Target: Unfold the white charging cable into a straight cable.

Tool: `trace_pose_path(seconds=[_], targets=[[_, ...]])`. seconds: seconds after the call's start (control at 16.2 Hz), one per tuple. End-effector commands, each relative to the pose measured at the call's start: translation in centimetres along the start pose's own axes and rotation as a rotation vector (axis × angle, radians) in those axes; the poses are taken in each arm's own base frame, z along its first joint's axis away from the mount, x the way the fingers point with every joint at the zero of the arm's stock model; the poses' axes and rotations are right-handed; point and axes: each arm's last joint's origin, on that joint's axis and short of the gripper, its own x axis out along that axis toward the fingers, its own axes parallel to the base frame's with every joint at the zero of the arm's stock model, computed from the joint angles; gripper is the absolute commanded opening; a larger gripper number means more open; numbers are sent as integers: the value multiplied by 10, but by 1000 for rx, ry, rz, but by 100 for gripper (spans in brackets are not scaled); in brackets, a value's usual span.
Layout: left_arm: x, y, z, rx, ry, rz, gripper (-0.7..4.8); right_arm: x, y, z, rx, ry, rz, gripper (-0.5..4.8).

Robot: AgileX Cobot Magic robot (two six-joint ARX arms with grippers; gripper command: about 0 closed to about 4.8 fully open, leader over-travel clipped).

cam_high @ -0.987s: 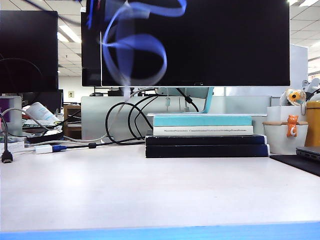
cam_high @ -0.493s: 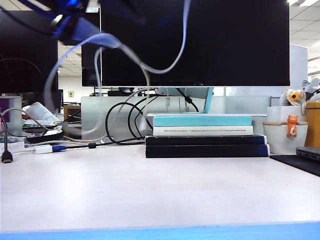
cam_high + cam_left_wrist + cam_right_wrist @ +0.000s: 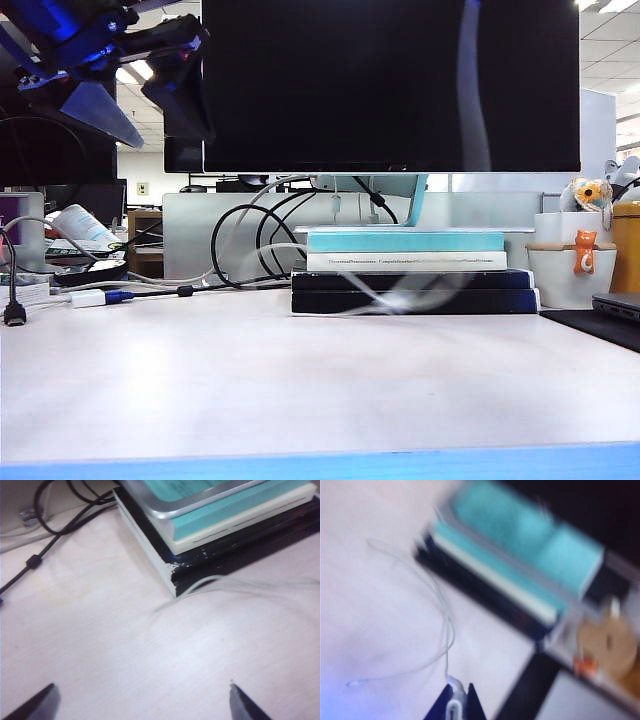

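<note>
The right gripper [image 3: 454,700] is clamped on one plug end of the white charging cable [image 3: 442,630]; the right wrist view shows the white plug between its dark jaws. The left gripper [image 3: 142,700] stands wide apart and holds nothing. In the exterior view the left gripper [image 3: 120,75] hangs high at the upper left, well above the table [image 3: 300,390]. The cable [image 3: 470,100] drops as a blurred streak in front of the monitor [image 3: 390,80], then trails leftward across the front of the stack of books [image 3: 410,270]. Its long axis therefore runs from the held end, up on the right, down and toward the left side. The free tip hangs above the table well apart from the held plug, so the left gripper is judged the nearer one to take it. The left wrist view shows the cable [image 3: 225,582] curving just beside the corner of the books [image 3: 210,535]. Only the right wrist view shows the grip and the remaining loop; the exterior view does not show the right gripper.
</note>
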Motion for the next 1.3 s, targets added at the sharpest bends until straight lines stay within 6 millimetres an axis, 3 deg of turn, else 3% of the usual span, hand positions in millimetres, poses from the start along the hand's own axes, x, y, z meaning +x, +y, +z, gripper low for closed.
trace_pose_path(seconds=[0.06, 0.37, 0.43, 0.62, 0.74, 1.05, 1.11, 1.3], targets=[[-2, 0, 3, 4, -22, 7, 479, 21, -5, -18, 48, 127, 17, -8], [-2, -2, 5, 2, -49, -77, 479, 68, -11, -47, 82, 277, -26, -8], [-2, -5, 6, -20, -62, -169, 479, 78, -14, -55, 89, 308, -48, -8], [-3, -13, 17, -37, -172, -480, 479, 83, -15, -58, 121, 280, 32, -8], [3, -24, 22, -28, -224, -534, 479, 76, -14, -52, 131, 178, 87, -8], [28, -36, 13, -24, -176, -556, 479, 24, -5, -36, 194, -156, 268, -8], [34, -37, 12, -32, -173, -560, 479, 6, -2, -36, 197, -219, 282, -8], [34, -47, 19, -38, -251, -653, 479, -17, 4, -38, 183, -297, 379, -8]])
